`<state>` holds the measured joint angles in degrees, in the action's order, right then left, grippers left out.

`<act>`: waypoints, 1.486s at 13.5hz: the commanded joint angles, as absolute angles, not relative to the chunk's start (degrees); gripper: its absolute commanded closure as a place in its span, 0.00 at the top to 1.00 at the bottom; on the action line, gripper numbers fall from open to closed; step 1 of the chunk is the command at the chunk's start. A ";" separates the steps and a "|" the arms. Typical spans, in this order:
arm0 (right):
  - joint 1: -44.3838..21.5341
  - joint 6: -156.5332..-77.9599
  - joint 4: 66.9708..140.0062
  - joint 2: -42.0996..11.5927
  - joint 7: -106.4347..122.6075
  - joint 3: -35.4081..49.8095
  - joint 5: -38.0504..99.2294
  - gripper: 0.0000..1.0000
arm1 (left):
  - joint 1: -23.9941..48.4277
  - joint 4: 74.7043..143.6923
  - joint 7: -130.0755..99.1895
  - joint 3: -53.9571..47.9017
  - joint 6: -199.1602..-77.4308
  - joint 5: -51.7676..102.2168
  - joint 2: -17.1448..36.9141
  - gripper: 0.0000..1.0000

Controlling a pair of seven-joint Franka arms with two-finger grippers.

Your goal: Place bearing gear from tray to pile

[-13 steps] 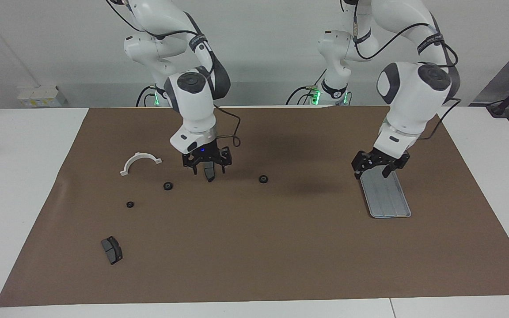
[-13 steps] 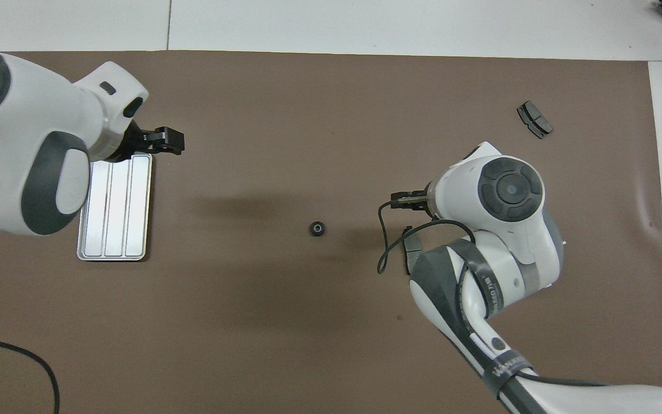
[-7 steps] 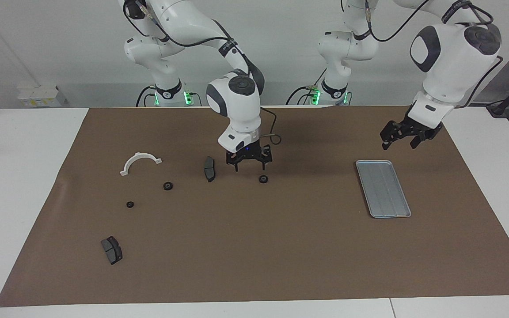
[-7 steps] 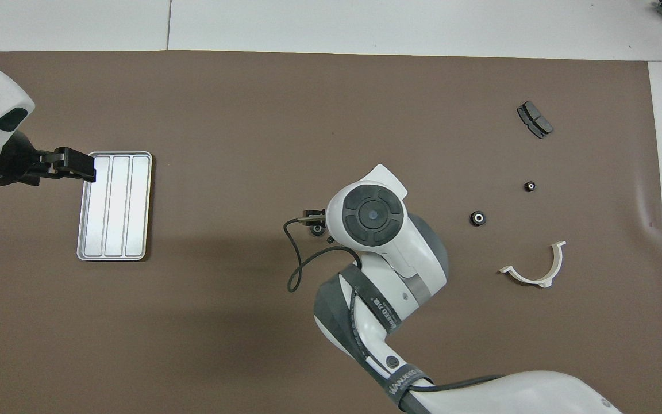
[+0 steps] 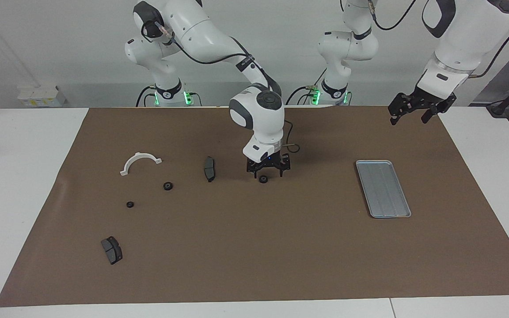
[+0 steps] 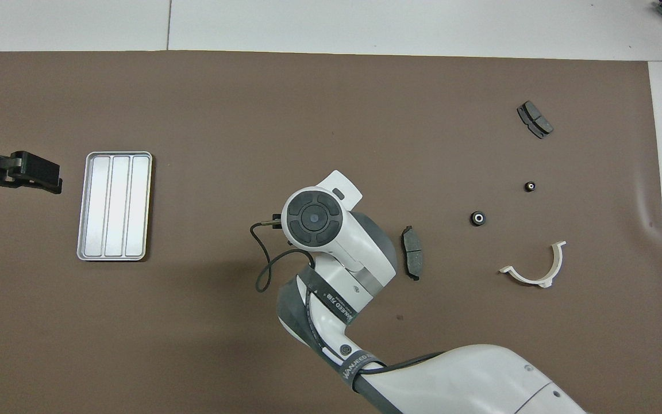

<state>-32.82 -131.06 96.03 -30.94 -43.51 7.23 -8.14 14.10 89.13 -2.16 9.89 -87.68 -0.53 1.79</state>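
- Black, the right arm's two-finger gripper point(image 5: 267, 170) has been brought across from the dark grey brake pad point(image 5: 209, 168), left lying on the mat, and is lowered with fingers spread around the small black bearing gear point(image 5: 263, 179).
- The ribbed silver-grey metal tray point(image 5: 383, 188) lies bare; pickup appears imminent.
- The left gripper point(image 5: 413, 109), raised, waits; its fingers are wide open.
- Overhead, the right arm's wrist hides the gear; the facing view shows it.
- The white plastic half-ring bracket point(image 6: 534, 265) lies on the mat.

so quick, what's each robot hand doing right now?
Right end effector: low over a small black gear on the mat, fingers open around it.
Left end effector: raised near the left arm's end of the table, holding nothing.
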 commanded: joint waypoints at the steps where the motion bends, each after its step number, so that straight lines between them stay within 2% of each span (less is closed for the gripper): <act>1: -32.96 -130.69 95.97 -31.29 -45.00 7.21 -9.84 0.90 | 14.68 92.10 -1.58 10.20 -90.35 -1.49 0.97 0.99; 2: -32.87 -130.87 96.50 -31.29 -45.00 7.21 -9.93 0.79 | 14.33 92.28 -1.58 10.11 -90.53 -1.49 1.23 0.99; 5: -32.87 -130.78 96.50 -31.29 -45.00 7.21 -9.93 0.14 | 14.15 92.29 -0.62 10.11 -90.88 -1.49 1.76 1.00; 6: -32.87 -130.61 96.59 -31.20 -45.09 7.21 -9.93 0.00 | 14.15 92.37 -0.44 10.11 -90.70 -1.49 1.84 1.00; 9: -32.70 -129.81 96.50 -30.94 -45.00 7.03 -10.11 0.00 | 14.41 92.37 0.52 10.11 -90.52 -1.49 1.76 1.00; 11: -30.77 -129.81 96.50 -28.84 -44.83 6.86 -10.11 0.00 | 14.15 92.46 2.28 10.11 -90.79 -1.41 1.67 1.00; 16: -19.01 -130.17 96.50 -24.79 -36.59 6.94 -10.02 0.00 | 13.89 93.77 2.11 10.46 -91.14 -1.32 1.14 1.00; 20: -10.04 -133.66 96.15 -25.48 -27.80 7.03 -9.58 0.00 | 13.71 94.04 1.58 10.63 -94.22 -1.32 1.23 1.00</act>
<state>-13.65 -131.29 95.83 -25.20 -30.97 6.07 -8.80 13.93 92.58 1.23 10.63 -92.37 -0.54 2.14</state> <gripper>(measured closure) 0.652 0.000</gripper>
